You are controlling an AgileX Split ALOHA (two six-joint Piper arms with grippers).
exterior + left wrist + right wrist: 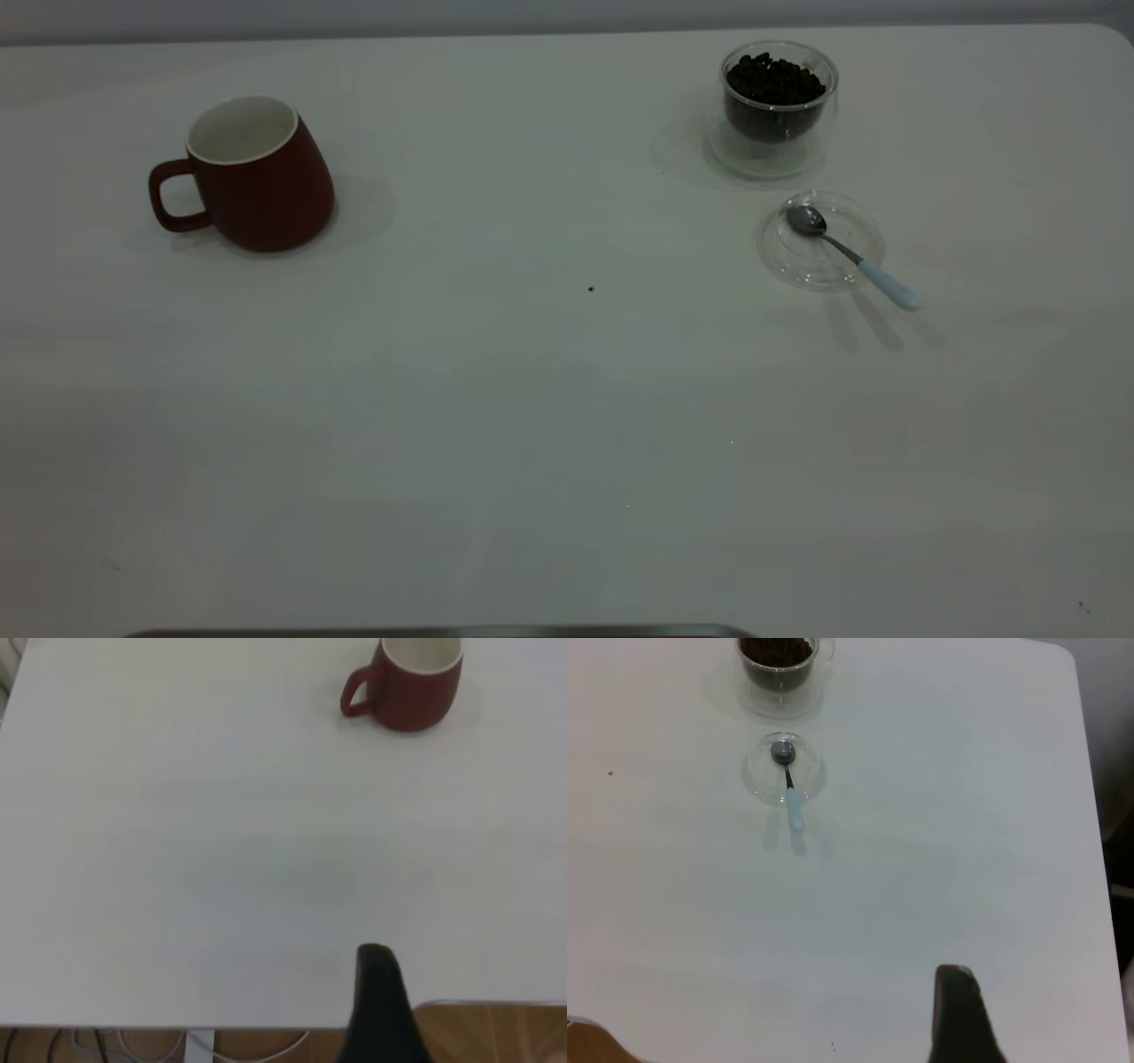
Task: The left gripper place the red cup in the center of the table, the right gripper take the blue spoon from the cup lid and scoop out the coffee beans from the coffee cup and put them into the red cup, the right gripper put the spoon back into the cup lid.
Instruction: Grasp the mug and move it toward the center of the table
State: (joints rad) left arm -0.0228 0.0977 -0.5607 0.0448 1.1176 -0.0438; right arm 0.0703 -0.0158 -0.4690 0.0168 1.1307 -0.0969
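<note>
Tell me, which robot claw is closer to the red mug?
Left. The left gripper sits at the table's near edge facing the red cup. The right gripper is parked over by the blue spoon's side.

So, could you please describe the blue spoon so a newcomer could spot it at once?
On the white table, look to the right side, where a clear glass coffee cup holds dark beans. Just in front lies a flat clear cup lid; the blue spoon rests in it, the only item with a pale-blue handle.

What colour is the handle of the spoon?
Pale light blue; the spoon handle shows best in the exterior view.
</note>
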